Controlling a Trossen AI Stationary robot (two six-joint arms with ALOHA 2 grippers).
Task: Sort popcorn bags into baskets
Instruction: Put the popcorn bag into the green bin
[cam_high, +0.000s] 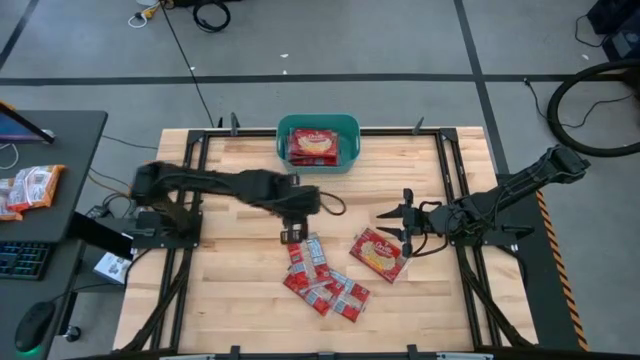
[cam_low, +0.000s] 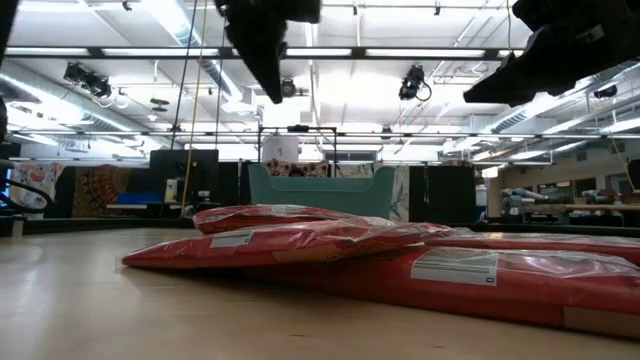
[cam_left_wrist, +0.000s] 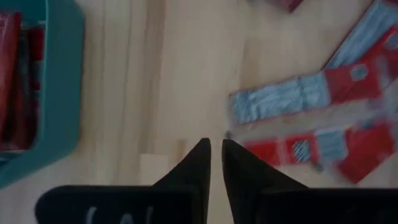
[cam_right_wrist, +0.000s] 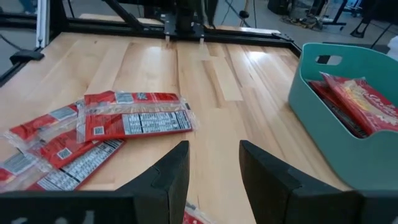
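Red popcorn bags (cam_high: 322, 280) lie piled at lower centre of the worktop (cam_high: 240, 300); the left claw (cam_high: 291, 236), nearly closed and empty, hovers above them. Teal basket (cam_high: 318, 125) waits upper centre.

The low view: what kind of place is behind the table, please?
Probably a robotics lab or workshop. Long ceiling lights and cameras hang on rails overhead, and dark cabinets and benches stand behind the teal basket. The high view adds a grey floor with cables and a desk with a keyboard.
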